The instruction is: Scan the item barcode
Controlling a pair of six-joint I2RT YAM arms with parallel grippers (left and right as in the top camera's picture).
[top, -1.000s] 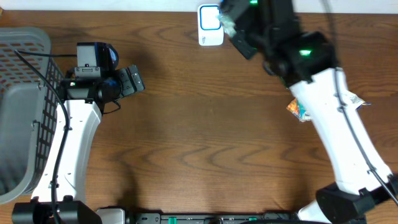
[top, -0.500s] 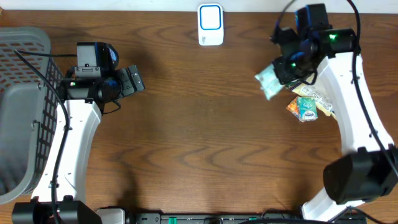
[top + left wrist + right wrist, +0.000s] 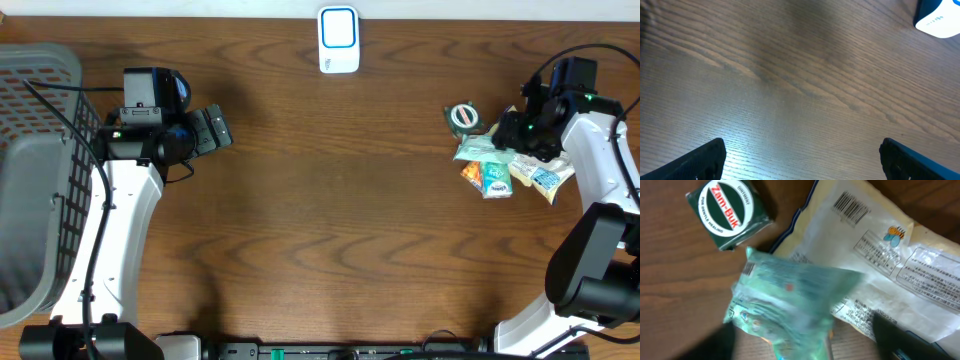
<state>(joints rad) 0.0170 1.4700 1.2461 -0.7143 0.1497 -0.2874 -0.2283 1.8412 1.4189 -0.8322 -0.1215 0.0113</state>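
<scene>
My right gripper [image 3: 517,134] hangs over a pile of items at the table's right side. In the right wrist view its dark fingers [image 3: 900,335] stand wide apart, open, and a blurred pale green packet [image 3: 790,295] lies loose between them, touched by neither. Under it lies a white packet [image 3: 880,255] with its barcode facing up. A green Zam-Buk tin [image 3: 730,212] sits beside them, also seen as the tin [image 3: 463,117] from overhead. The white and blue scanner [image 3: 338,40] stands at the far middle edge. My left gripper [image 3: 215,128] is open over bare wood.
A grey mesh basket [image 3: 40,150] fills the left edge. An orange packet [image 3: 470,172] and a teal packet [image 3: 495,178] lie in the pile on the right. A corner of the scanner [image 3: 937,17] shows in the left wrist view.
My right arm carried the green packet from the scanner back to the pile on the right, and its jaws came open there. The left arm stayed still.
</scene>
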